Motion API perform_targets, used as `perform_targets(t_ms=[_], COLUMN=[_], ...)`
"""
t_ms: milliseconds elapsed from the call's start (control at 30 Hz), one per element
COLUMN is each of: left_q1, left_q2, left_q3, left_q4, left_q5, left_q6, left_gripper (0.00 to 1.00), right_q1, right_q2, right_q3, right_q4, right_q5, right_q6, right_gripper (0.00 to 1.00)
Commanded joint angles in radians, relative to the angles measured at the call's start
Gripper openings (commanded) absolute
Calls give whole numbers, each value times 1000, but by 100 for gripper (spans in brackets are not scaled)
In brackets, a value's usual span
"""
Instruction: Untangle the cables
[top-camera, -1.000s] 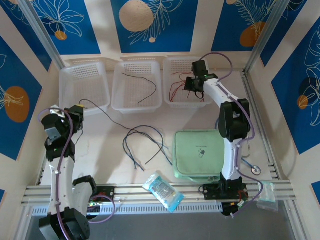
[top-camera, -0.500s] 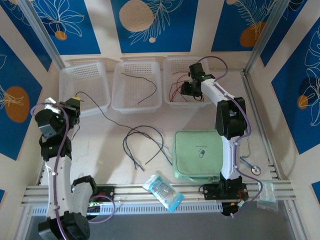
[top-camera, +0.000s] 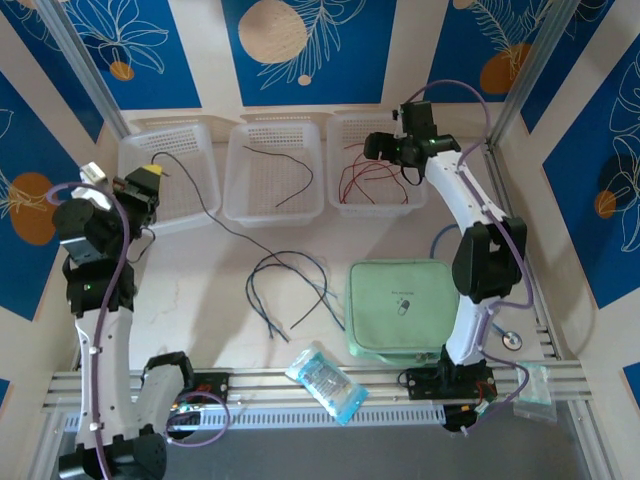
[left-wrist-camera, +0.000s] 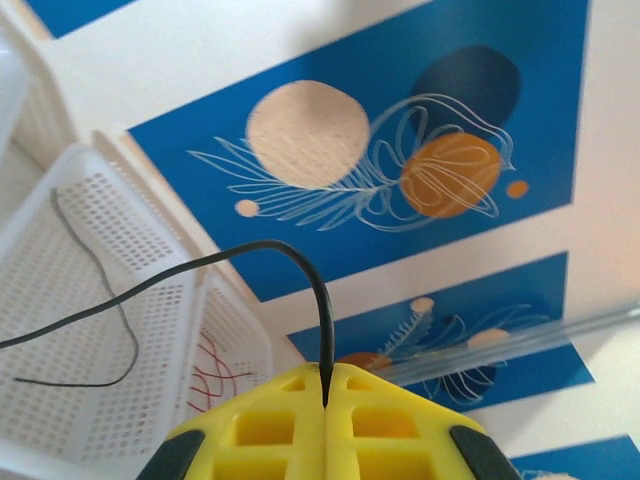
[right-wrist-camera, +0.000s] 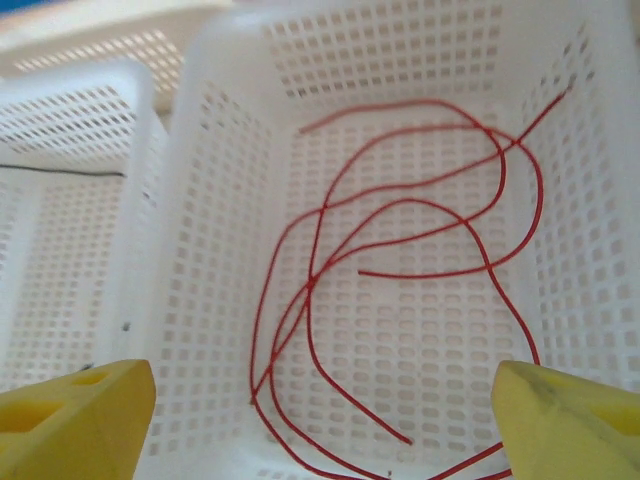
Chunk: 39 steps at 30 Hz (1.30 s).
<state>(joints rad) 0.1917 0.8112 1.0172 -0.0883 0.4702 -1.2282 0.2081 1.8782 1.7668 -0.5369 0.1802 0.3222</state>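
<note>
My left gripper (top-camera: 150, 181) is raised beside the left basket (top-camera: 140, 190), shut on the end of a black cable (top-camera: 205, 212). That cable trails over the basket's front rim down to the loose dark and blue-grey cables (top-camera: 290, 290) on the table. In the left wrist view the black cable (left-wrist-camera: 250, 250) arches out from between the closed yellow fingers (left-wrist-camera: 290, 425). My right gripper (top-camera: 385, 150) hangs open over the right basket (top-camera: 345, 206), where red cables (top-camera: 365, 180) lie. The right wrist view shows those red cables (right-wrist-camera: 400, 210) looping on the basket floor, apart from the spread fingers (right-wrist-camera: 80, 420).
The middle basket (top-camera: 240, 200) holds one black cable (top-camera: 285, 165). A green pouch (top-camera: 395, 305) lies right of the tangle. A clear packet (top-camera: 325, 380) sits near the front rail. A stethoscope (top-camera: 510, 340) and a small bag (top-camera: 535, 385) lie at the right.
My right gripper opened and drew up and back from the right basket, leaving the red cable inside. My left gripper rose, pulling the black cable along.
</note>
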Motion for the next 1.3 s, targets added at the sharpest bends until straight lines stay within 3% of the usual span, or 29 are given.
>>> perform_targets(t_ms=[0, 367, 733, 1100, 1267], left_q1=[-44, -257, -304, -319, -323], left_q2=[33, 273, 592, 902, 1028], left_q3=[98, 350, 717, 1157, 1335], left_q4=[-19, 12, 58, 121, 85], left_q5=[-7, -70, -49, -61, -67], left_q6=[51, 162, 187, 120, 244], left_gripper=[0, 0, 0, 0, 0], right_q1=[-2, 27, 24, 12, 7], right_q2=[-57, -222, -408, -444, -452], right_q3=[-48, -148, -351, -370, -373], right_q4=[15, 48, 109, 101, 98], right_q5=[-33, -48, -50, -58, -52], right_q6=[7, 15, 8, 8, 8], right_gripper=[89, 89, 89, 89, 89])
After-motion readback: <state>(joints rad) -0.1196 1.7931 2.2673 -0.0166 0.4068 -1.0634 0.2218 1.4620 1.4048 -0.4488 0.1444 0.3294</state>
